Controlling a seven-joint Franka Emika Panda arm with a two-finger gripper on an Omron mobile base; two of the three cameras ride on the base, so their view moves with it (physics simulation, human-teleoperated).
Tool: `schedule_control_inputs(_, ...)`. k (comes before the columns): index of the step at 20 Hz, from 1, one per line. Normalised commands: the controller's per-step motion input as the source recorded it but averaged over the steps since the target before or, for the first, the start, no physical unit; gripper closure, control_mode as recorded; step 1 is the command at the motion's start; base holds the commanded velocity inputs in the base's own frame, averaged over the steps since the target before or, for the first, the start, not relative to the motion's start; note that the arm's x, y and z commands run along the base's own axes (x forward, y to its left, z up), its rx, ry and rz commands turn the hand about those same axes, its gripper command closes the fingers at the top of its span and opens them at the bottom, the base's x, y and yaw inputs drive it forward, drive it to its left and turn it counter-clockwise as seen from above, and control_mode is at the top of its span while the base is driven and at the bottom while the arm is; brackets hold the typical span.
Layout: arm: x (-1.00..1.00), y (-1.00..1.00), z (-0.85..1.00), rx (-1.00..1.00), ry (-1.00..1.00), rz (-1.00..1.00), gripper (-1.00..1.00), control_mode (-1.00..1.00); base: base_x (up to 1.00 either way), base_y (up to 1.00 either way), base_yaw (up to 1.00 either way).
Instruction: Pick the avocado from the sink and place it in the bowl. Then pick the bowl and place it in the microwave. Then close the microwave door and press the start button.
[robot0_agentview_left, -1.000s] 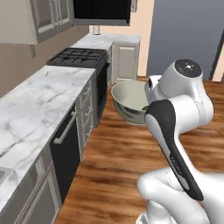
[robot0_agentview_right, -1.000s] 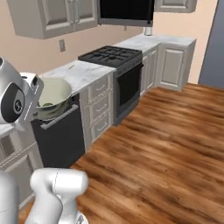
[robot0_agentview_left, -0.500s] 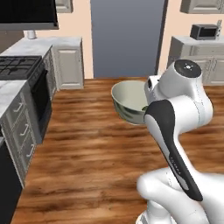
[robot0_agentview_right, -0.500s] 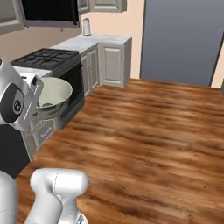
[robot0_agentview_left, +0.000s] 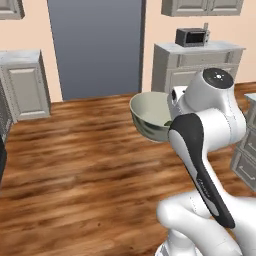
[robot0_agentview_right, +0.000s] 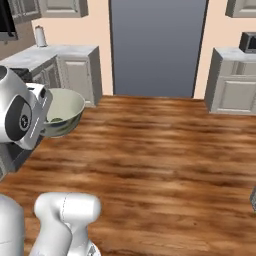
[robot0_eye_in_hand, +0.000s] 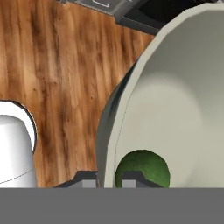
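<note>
While gripper clamps bowl rim | avocado inside | bowl above open wood floor

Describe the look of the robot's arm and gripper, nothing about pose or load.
The arm is glossy white with rounded, bulbous links, a long black strip along one link and a round dark-grey joint cap with small white marks. No loose cables show. In the hand view, the gripper shows two small dark grey squared finger tips.

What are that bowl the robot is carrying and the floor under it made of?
The bowl looks like glossy glazed ceramic: pale greenish-beige, smooth, with soft highlights. The floor looks like varnished wood planks, with brown grain streaks and a slight sheen. Both are rendered, so this is only appearance.
</note>
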Motion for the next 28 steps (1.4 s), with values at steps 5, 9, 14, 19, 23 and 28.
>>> schedule_control_inputs(5, 0.0, 0.0, 0.0, 0.0, 0.0, 0.0, 1.0, 1.0, 1.0, 0.0, -0.17)
schedule_control_inputs(9, 0.0, 0.0, 0.0, 0.0, 0.0, 0.0, 1.0, 1.0, 1.0, 0.0, -0.14)
schedule_control_inputs(14, 0.0, 0.0, 0.0, 0.0, 0.0, 0.0, 1.0, 1.0, 1.0, -0.05, 0.0)
schedule_control_inputs(19, 0.0, 0.0, 0.0, 0.0, 0.0, 0.0, 1.0, 1.0, 1.0, -0.12, 0.25)
schedule_control_inputs(23, 0.0, 0.0, 0.0, 0.0, 0.0, 0.0, 1.0, 1.0, 1.0, -0.08, 0.43)
schedule_control_inputs(28, 0.0, 0.0, 0.0, 0.0, 0.0, 0.0, 1.0, 1.0, 1.0, -0.15, 0.54)
